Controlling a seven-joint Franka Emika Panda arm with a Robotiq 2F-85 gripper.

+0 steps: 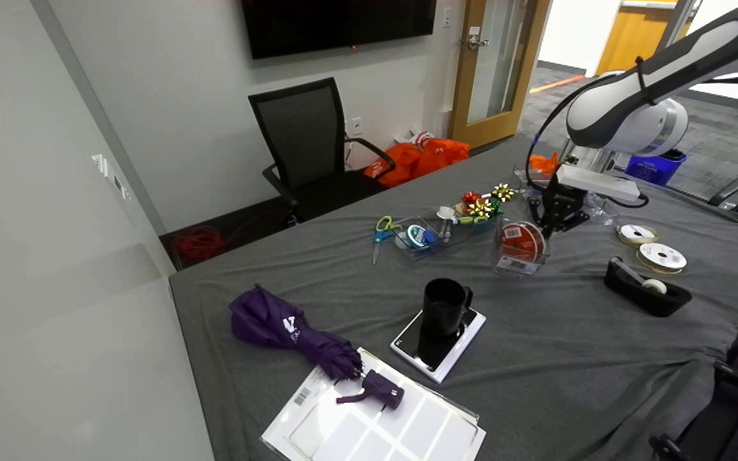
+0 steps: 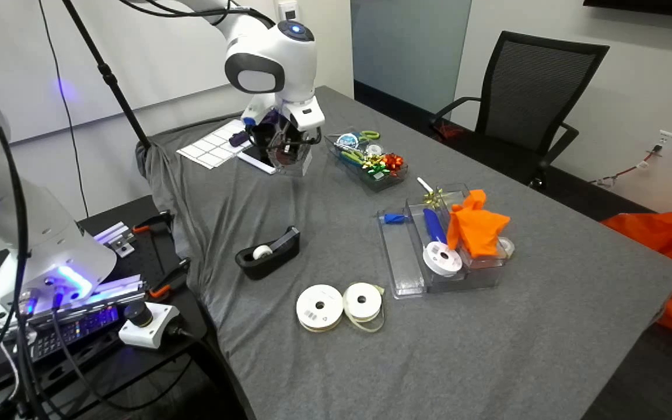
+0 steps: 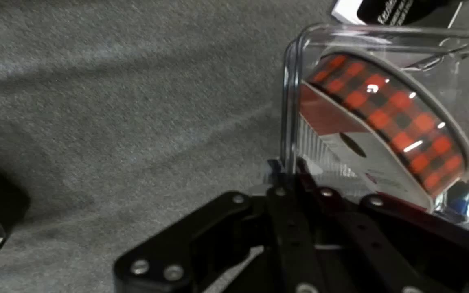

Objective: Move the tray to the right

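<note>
The tray (image 1: 521,269) is a small clear-plastic container above the middle of the table. It holds a ribbon spool (image 1: 523,241) with red sides and red-and-black checked ribbon, which also shows in the wrist view (image 3: 389,110). In the wrist view the tray's near side wall (image 3: 292,97) runs between my fingertips. My gripper (image 3: 288,173) is shut on that wall, one finger outside and one inside. In an exterior view the gripper (image 1: 547,224) is at the tray's side; elsewhere the tray (image 2: 307,163) is partly hidden by the wrist. The tray is lifted clear of the table.
A black mug (image 1: 444,307) stands on a black tablet with a white frame (image 1: 449,368). A tape dispenser (image 1: 647,291) and white ribbon spools (image 2: 319,306) lie nearby. Clear containers with bows and scissors (image 2: 380,181) and a divided organizer (image 2: 406,274) stand on the table.
</note>
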